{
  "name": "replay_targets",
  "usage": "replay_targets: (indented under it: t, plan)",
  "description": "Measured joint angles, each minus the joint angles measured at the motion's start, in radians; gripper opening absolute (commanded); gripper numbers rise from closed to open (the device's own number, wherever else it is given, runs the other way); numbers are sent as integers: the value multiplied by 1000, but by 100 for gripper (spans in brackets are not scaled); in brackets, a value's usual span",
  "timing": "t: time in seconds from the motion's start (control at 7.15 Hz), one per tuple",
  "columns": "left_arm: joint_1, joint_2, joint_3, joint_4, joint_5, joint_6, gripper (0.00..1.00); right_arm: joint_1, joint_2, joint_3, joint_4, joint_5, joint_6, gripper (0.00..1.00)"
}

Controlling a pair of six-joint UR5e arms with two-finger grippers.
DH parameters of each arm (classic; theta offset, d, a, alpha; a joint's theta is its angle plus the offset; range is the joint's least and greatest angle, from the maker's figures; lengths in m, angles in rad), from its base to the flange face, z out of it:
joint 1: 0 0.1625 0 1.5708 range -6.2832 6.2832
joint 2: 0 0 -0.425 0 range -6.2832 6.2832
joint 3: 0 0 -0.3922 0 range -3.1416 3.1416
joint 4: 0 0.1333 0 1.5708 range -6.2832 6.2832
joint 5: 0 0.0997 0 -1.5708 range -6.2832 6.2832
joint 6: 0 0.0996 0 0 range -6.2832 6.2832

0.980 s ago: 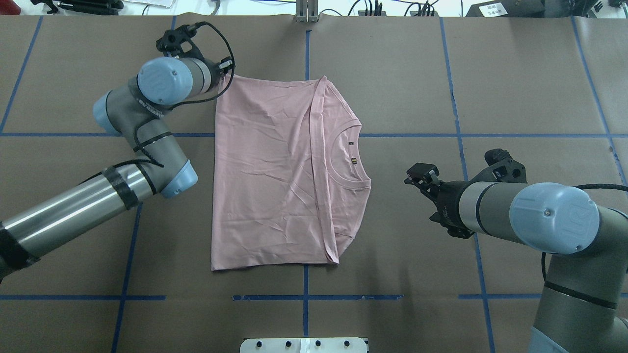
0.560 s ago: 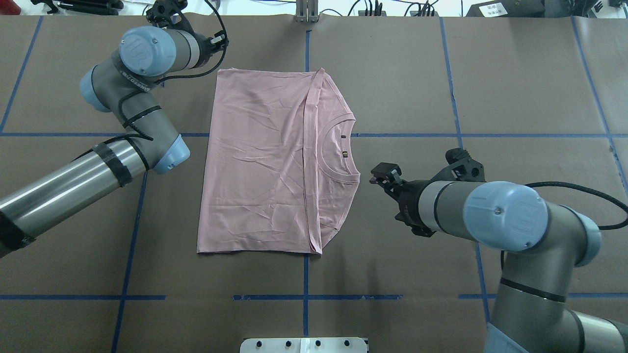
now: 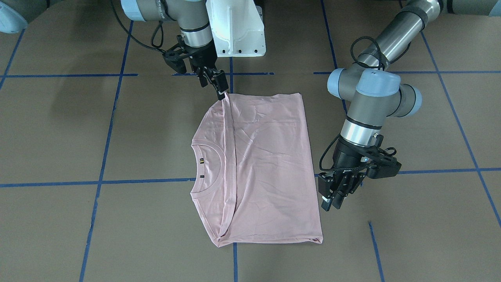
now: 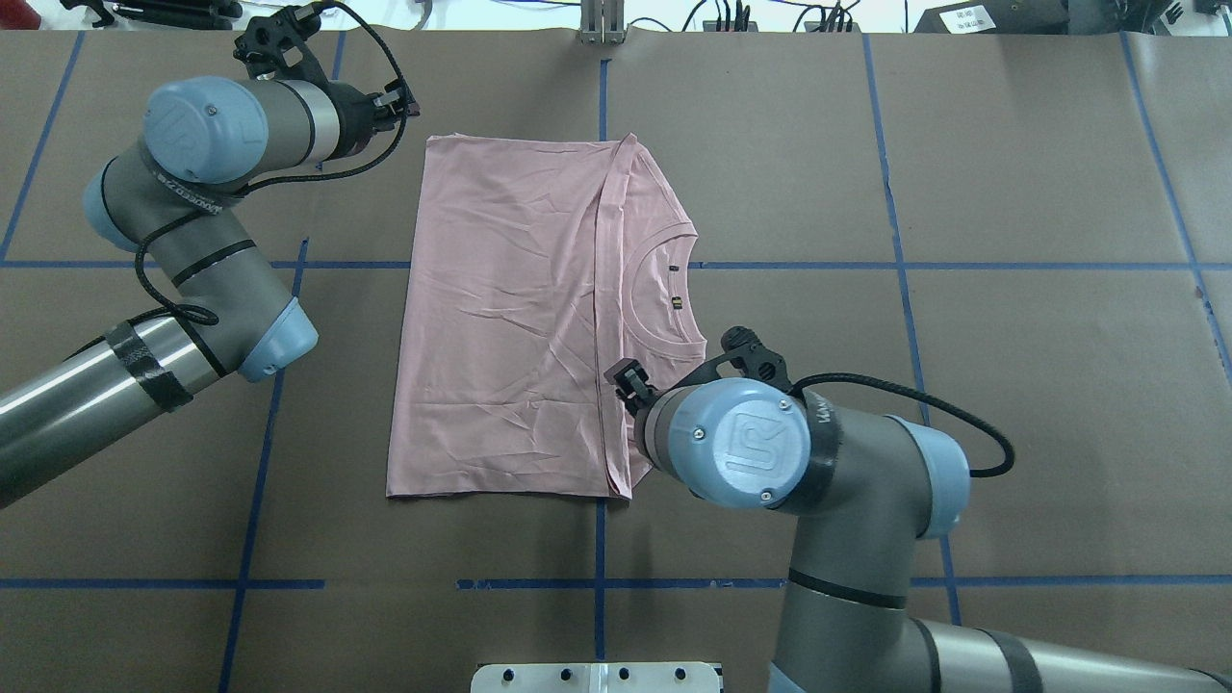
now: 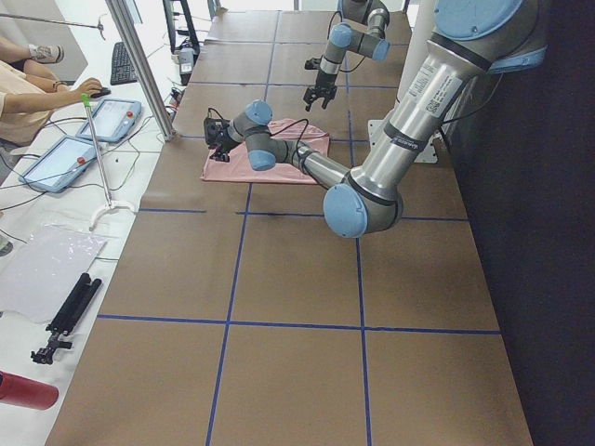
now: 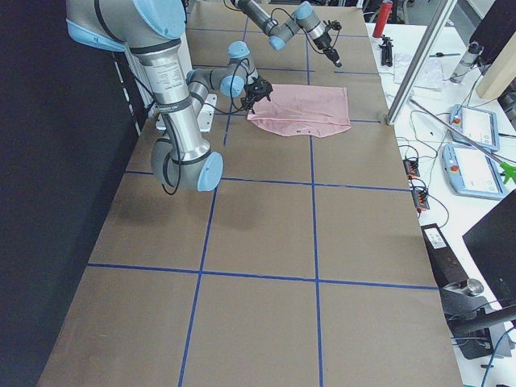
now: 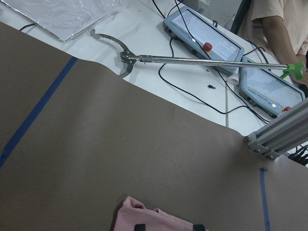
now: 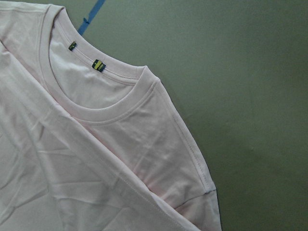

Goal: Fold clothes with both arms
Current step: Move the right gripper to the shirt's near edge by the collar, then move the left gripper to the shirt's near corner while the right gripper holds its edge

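Note:
The pale pink T-shirt [image 4: 500, 318] lies flat on the brown table, folded, with the collar on the right side in the overhead view; it also shows in the front-facing view [image 3: 266, 164]. My left gripper [image 4: 399, 104] hovers just off the shirt's far left corner, open and empty [image 3: 330, 197]. The left wrist view shows that corner [image 7: 144, 216] between two fingertips [image 7: 139, 227]. My right gripper [image 3: 220, 88] is over the shirt's near right corner by the fold. It looks open. The overhead view hides it under its wrist. The right wrist view shows the collar and shoulder [image 8: 120, 159].
The white pedestal base [image 3: 235, 27] stands at the table's near edge. An aluminium post [image 4: 602, 24] stands at the far edge. Beyond it lie teach pendants [image 7: 202, 41] and a long grabber tool [image 7: 192, 59]. Blue tape lines cross the table.
The shirt first slid left with my left gripper, then lay still. My left gripper has drawn back left off the far corner. My right arm has swung left over the shirt's near right part.

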Motion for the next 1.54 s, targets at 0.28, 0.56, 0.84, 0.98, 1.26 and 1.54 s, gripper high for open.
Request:
replay_targets:
  t: [0.28, 0.56, 0.84, 0.98, 1.26, 1.54]
  plan:
    - [7, 2, 0, -4, -1, -2, 45, -21, 70, -116, 0, -11, 10, 92]
    - [10, 1, 0, -5, -2, -3, 45, -32, 95, -184, 1, -13, 12, 90]
    - [11, 3, 3, -5, -1, -4, 45, -49, 95, -202, -1, -13, 13, 87]
    - [11, 4, 4, -5, 0, -5, 45, -54, 92, -203, -3, -12, 13, 75]
    - [11, 4, 5, -5, 0, -6, 45, -55, 90, -204, -8, -12, 13, 24]
    - [11, 5, 5, -5, 0, -5, 45, -56, 88, -205, -15, -15, 16, 0]
